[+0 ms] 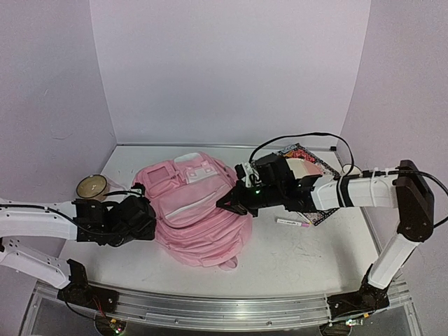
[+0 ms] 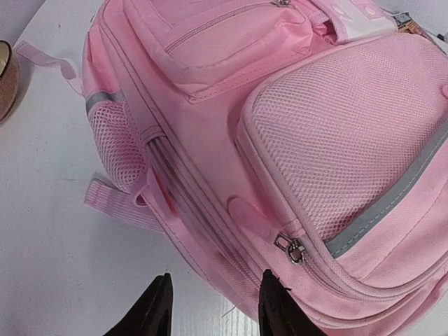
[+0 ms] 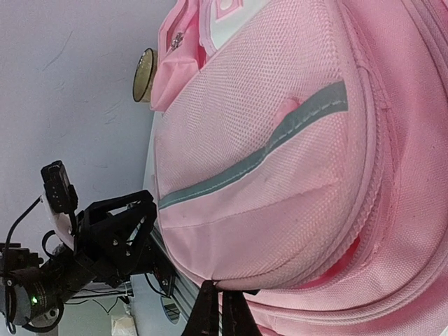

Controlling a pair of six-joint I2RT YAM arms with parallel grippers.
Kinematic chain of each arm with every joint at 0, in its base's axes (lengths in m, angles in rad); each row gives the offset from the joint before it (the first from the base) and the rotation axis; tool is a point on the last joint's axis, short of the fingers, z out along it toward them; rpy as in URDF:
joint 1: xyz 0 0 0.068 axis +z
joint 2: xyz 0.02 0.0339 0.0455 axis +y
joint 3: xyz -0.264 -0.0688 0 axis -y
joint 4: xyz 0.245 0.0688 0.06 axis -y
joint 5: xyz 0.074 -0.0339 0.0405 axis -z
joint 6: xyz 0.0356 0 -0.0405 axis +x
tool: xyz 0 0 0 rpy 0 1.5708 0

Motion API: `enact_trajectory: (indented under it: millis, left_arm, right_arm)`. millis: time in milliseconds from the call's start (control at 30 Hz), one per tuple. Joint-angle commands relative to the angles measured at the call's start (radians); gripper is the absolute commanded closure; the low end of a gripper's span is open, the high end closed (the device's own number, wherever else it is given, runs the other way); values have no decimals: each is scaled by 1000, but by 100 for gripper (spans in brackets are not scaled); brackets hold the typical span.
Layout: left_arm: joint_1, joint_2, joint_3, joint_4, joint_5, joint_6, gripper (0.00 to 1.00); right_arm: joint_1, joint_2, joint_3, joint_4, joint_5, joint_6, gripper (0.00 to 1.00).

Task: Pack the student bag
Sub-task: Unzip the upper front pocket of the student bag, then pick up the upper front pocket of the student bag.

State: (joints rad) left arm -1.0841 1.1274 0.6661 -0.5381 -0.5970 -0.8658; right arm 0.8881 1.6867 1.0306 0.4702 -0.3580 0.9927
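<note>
The pink student bag (image 1: pixel 199 210) lies flat in the middle of the table, front pockets up. My right gripper (image 1: pixel 225 205) is at its right edge. In the right wrist view the gripper (image 3: pixel 221 308) is shut, pinching the edge of the bag's (image 3: pixel 280 140) front panel, and a darker pink gap (image 3: pixel 336 269) shows beside it. My left gripper (image 1: pixel 148 218) is at the bag's left side. In the left wrist view it (image 2: pixel 215 311) is open and empty, with the bag's (image 2: pixel 336 126) lower edge between its fingers. A metal zipper pull (image 2: pixel 292 248) lies just beyond the right finger.
A patterned notebook (image 1: pixel 308 159) lies under my right arm at the back right. A white pen (image 1: pixel 292 223) lies on the table right of the bag. A round tape roll (image 1: pixel 92 186) stands left of the bag and shows in the left wrist view (image 2: pixel 5 77).
</note>
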Motion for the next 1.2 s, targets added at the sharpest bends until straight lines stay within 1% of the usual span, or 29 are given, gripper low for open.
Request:
enact_trajectory:
  millis: [0,67,167,300,433,633,867,1000,1167]
  left_arm:
    - [4,-77,59,-18,14,138,50]
    - [5,-110,76,1,54,198,42]
    - [5,-131,108,40,130,290,35]
    - [4,-88,176,113,243,456,34]
    - [4,-8,252,136,330,612,31]
    - [4,85,325,148,396,743,28]
    - [3,183,375,156,378,892,26]
    - [1,251,387,167,282,946,27]
    - [0,296,375,227,161,963,33]
  right_arm:
    - [-3,-26,74,8,-36,-39,100]
    - [-3,-22,86,7,-35,-38,100]
    - [-3,-16,103,3,-36,-37,100]
    - [-3,-8,122,1,-36,-33,100]
    - [-3,-2,138,-3,-36,-24,100]
    - [-3,-8,144,-6,-34,-10,100]
    - [-3,3,166,-11,-47,-1,100]
    - [-3,2,167,-11,-49,3,100]
    - [-3,2,175,-11,-54,7,100]
